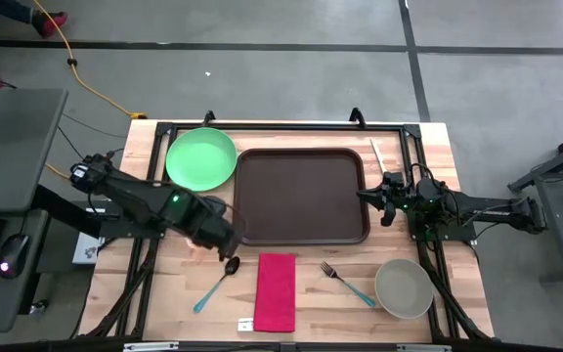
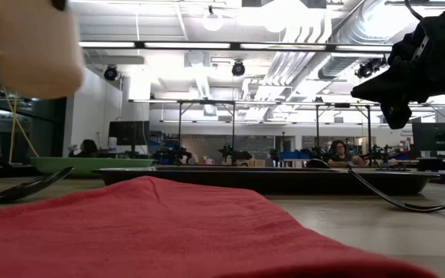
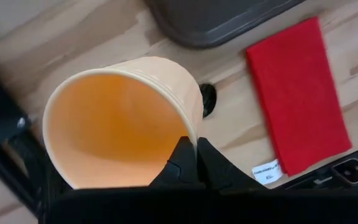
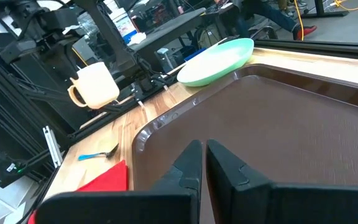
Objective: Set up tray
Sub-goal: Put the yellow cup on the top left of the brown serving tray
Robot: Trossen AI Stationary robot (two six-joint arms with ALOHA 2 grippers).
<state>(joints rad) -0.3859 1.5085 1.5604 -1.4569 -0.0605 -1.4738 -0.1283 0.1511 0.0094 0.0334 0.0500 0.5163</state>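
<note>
A cream mug [image 4: 95,84] with a side handle hangs in the air over the wood near the dark brown tray's [image 1: 301,194] near-left corner. My left gripper [image 3: 196,146] is shut on it from above. In the low view the mug [image 2: 29,46] shows at the top left, well off the table. In the high view my left arm hides it. My right gripper [image 4: 202,149] is shut on nothing and points level over the tray's right rim [image 1: 368,196]. My left gripper pinches the mug's wall at the rim [image 3: 191,132], one finger [image 3: 180,163] inside the mug and the other [image 3: 215,167] outside. The fingers point down from above. The mug hangs below them, lifted clear of the table, mouth up.
A green plate [image 1: 201,158] lies left of the tray at the far side. Along the near side lie a spoon [image 1: 218,279], a red napkin [image 1: 276,290], a fork [image 1: 348,282] and a grey bowl [image 1: 404,287]. A knife [image 1: 377,154] lies by the tray's far-right corner.
</note>
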